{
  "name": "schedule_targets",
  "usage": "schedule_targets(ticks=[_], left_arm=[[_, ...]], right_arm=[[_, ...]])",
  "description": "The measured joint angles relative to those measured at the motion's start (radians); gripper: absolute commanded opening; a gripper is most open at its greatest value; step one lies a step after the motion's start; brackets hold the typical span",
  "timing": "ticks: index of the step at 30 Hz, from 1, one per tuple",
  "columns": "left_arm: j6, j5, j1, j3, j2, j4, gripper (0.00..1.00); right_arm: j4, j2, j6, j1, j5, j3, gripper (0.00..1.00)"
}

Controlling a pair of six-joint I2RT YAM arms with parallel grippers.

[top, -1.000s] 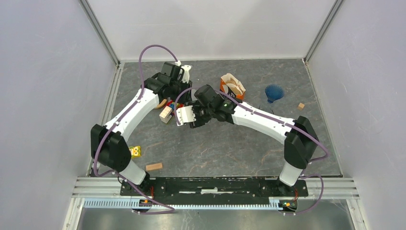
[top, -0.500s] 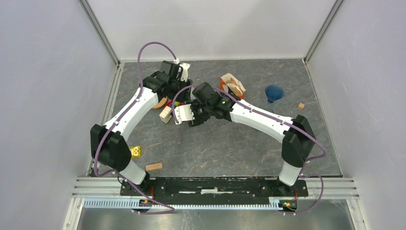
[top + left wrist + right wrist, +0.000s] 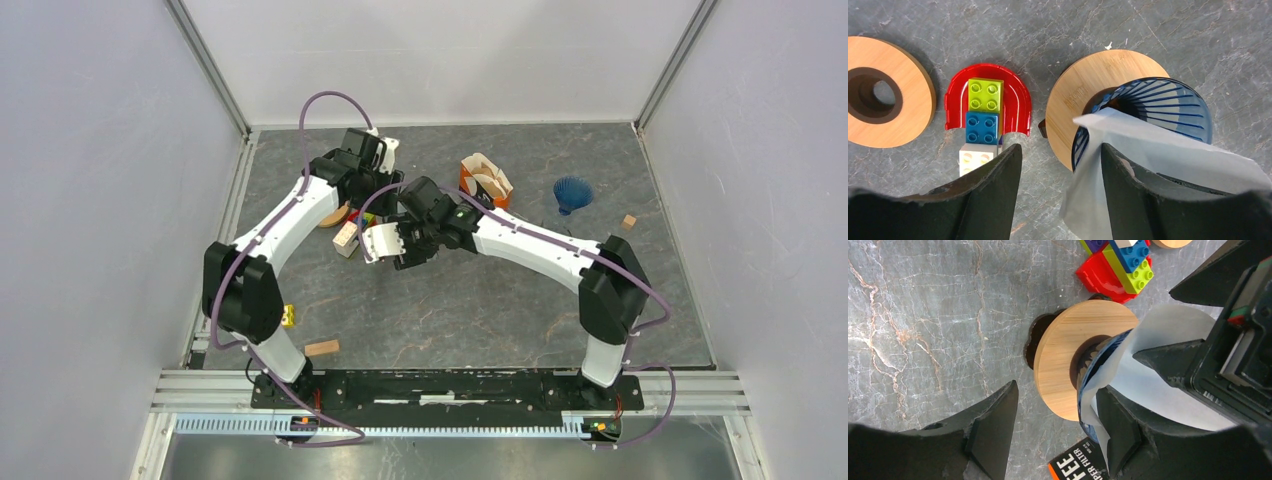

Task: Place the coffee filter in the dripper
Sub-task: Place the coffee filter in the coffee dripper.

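Grey marbled tabletop, walled in white on three sides, carries everything. At about 8 o'clock in the overhead view lie a small yellow toy and, nearer the bases, a wooden block. The left arm reaches toward 11 o'clock. Its wrist camera shows, at 9 o'clock, a wooden ring with a dark hole. Beside it is a red arch piece with a lime brick inside it. A blue brick lies at its open end, and beyond that a white brick. At 3 o'clock of these lies the dripper, a blue ribbed cone standing upright on its wooden collar. The coffee filter, white paper, sits partly in the cone's mouth and spills over the rim toward 6 o'clock. The left gripper is released, its jaws wide apart with the paper loose between them. The right gripper is spread wide too, with the collar framed between its fingers and nothing visibly grasped. Toward 1 o'clock overhead stands an orange filter box, then a second blue cone and a small wooden cube.
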Motion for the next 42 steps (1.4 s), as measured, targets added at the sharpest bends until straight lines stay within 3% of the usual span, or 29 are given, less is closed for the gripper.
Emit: schedule_targets(ticks=[42], left_arm=[[0.097,0.026,0.0,-0.008,0.095,0.056,0.69]], right_arm=[[0.019,0.09,-0.016,-0.021,0.003,-0.001,0.65]])
